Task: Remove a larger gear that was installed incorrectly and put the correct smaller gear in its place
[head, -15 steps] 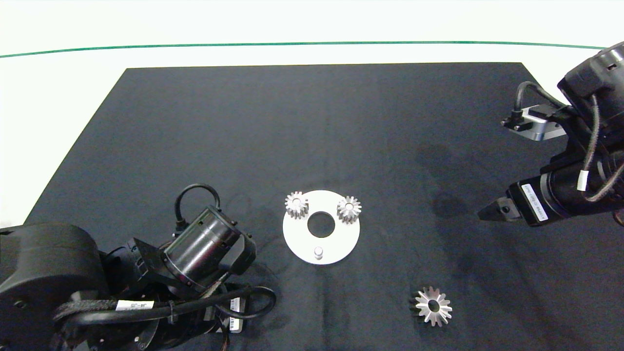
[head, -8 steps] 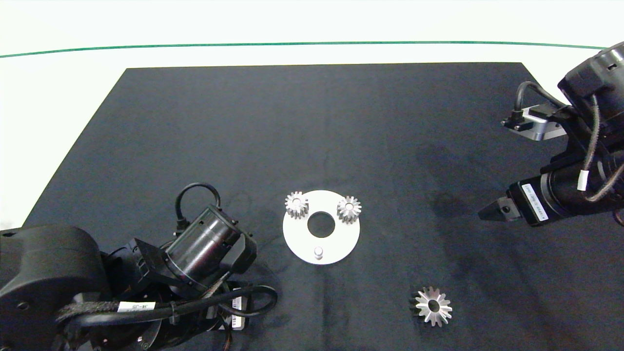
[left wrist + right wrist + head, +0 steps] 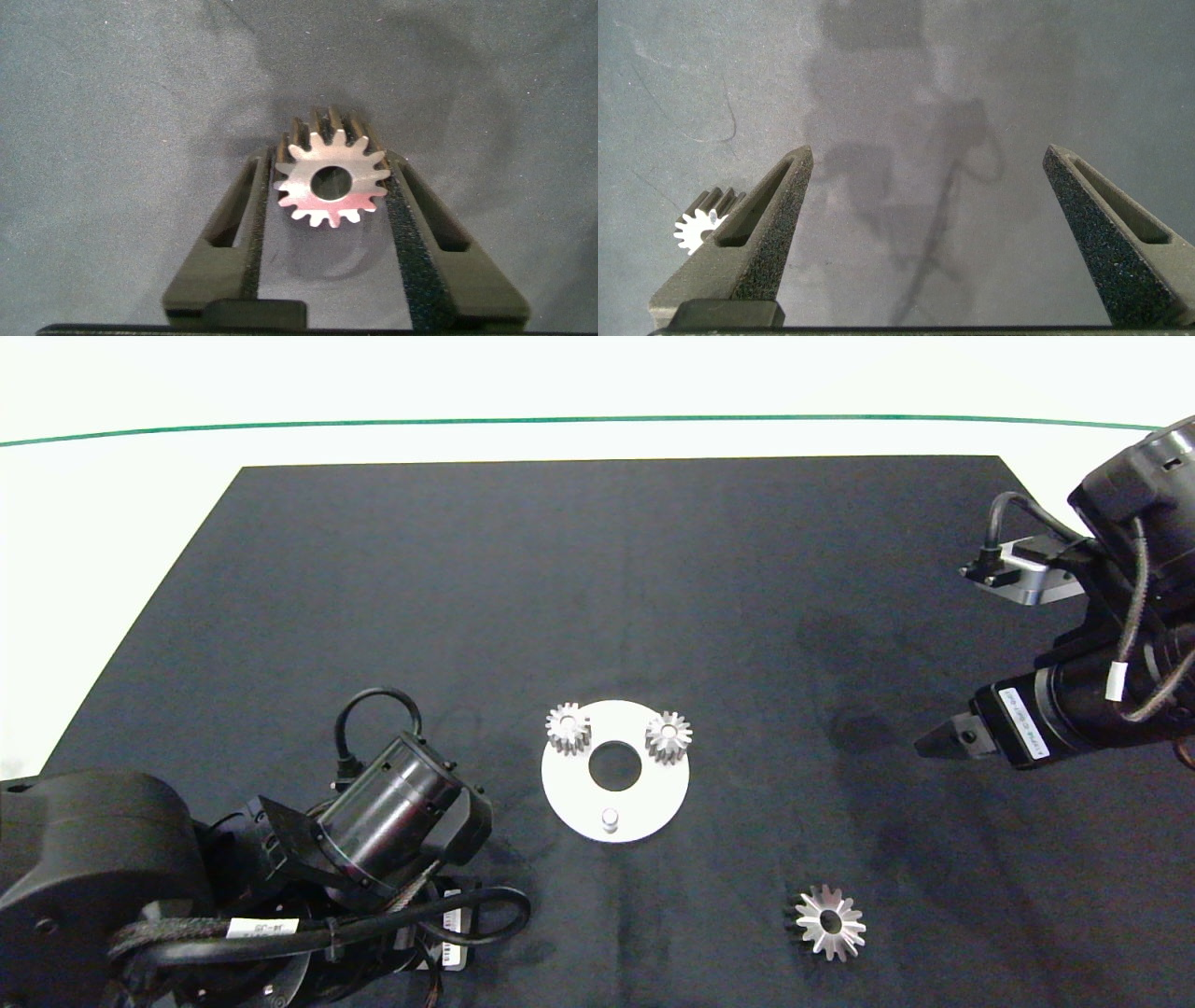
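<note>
Now my left pincer clamps the small gear between its fingers, while my right pincer hangs wide.

text: none legible | arm labels — too small to read

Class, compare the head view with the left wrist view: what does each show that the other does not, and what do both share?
Only the head view shows the white disc with two small gears and a bare peg, the larger gear lying apart on the mat, and the right gripper hovering at the right. Only the left wrist view shows the left gripper closed on the smaller gear; the head view hides that under the left arm. Both share the dark mat.
</note>
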Robot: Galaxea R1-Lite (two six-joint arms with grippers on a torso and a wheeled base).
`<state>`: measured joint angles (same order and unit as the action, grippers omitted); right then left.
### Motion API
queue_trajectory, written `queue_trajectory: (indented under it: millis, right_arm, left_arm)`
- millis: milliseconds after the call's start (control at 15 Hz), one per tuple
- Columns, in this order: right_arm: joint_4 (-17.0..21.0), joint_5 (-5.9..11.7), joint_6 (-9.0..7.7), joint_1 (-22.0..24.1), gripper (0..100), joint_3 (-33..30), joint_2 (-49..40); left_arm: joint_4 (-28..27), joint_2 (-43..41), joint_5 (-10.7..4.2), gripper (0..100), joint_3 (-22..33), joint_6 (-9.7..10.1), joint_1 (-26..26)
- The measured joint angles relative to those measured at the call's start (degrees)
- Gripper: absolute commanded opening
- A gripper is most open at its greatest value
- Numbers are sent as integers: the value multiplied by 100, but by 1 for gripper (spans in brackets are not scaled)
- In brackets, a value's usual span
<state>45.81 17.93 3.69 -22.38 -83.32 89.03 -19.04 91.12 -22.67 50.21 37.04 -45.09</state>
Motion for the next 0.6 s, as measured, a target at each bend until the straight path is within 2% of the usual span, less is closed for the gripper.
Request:
queue_trajectory:
  millis: [600]
  right_arm:
    - [-105,11,2,28,100,33,-20]
  left_arm:
    - [-11,-39,0,21,-2,22,-63]
